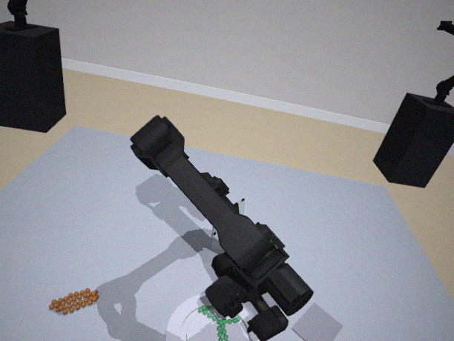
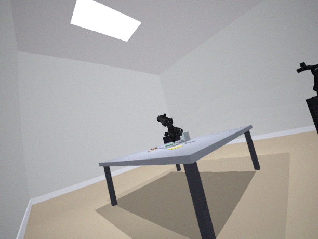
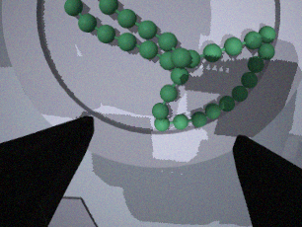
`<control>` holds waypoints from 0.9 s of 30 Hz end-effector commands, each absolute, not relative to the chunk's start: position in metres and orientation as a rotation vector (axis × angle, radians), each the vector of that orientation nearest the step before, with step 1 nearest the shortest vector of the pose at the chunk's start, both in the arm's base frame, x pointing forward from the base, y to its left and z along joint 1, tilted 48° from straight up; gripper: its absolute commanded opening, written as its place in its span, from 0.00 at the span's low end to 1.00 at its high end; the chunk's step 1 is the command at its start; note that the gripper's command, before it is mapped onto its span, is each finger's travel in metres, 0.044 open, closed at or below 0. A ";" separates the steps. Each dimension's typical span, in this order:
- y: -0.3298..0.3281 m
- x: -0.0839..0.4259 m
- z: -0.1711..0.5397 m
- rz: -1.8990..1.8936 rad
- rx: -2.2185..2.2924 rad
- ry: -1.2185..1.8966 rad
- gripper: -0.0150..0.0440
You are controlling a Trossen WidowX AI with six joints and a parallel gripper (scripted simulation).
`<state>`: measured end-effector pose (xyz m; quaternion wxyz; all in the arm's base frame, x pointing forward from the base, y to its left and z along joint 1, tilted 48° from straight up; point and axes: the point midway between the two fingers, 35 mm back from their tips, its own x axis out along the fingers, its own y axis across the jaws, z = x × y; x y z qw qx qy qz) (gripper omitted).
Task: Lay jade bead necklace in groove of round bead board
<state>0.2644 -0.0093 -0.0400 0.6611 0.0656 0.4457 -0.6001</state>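
Observation:
The jade bead necklace point(image 1: 221, 323) point(image 2: 170, 144) point(image 3: 181, 57) lies on the round bead board point(image 1: 176, 322) point(image 3: 25, 74). Two strands run to the upper left in the wrist view and meet near the middle, where a closed loop spreads right and down. The loop's lower right arc follows the dark ring groove closely; I cannot tell whether those beads sit in it. The other strands cross the inside of the ring. My gripper point(image 3: 164, 133) is open and empty, its fingertips apart on either side of the loop's lowest beads. The arm hides part of the board in the top view.
An orange-brown bead bundle point(image 1: 76, 301) point(image 2: 153, 148) lies left of the board in the top view. A flat grey square point(image 1: 317, 322) lies to its right. A yellow strip point(image 2: 175, 147) is near the board, and a pale upright panel point(image 2: 185, 136) stands by the arm.

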 end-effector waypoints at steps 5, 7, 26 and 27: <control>-0.004 0.276 -0.013 -1.497 0.404 0.781 0.51; -0.004 0.276 -0.013 -1.497 0.404 0.781 0.46; -0.018 0.275 -0.027 -1.495 0.407 0.781 0.46; -0.020 0.275 -0.028 -1.495 0.407 0.781 0.46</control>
